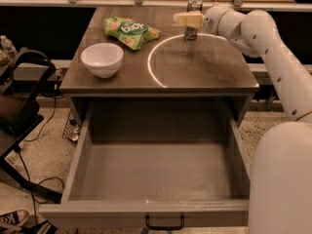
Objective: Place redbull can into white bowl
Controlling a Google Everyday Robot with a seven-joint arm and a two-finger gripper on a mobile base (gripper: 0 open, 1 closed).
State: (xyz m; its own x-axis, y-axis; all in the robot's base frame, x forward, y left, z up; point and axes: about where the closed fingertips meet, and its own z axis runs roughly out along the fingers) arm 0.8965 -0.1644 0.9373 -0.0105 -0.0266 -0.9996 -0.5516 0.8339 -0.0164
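Note:
The redbull can (193, 31) stands upright at the far right of the wooden table top (204, 74), its silver top showing. My gripper (188, 18) is at the can's upper half, reaching in from the right and covering part of it. The can rests on the table. The white bowl (102, 58) sits empty near the table's left front, well to the left of the can and gripper.
A green snack bag (130, 31) lies at the far middle of the table, between bowl and can. A white ring mark (152, 65) is on the table top. A large drawer (156, 174) stands open below. A black frame (19, 106) is at left.

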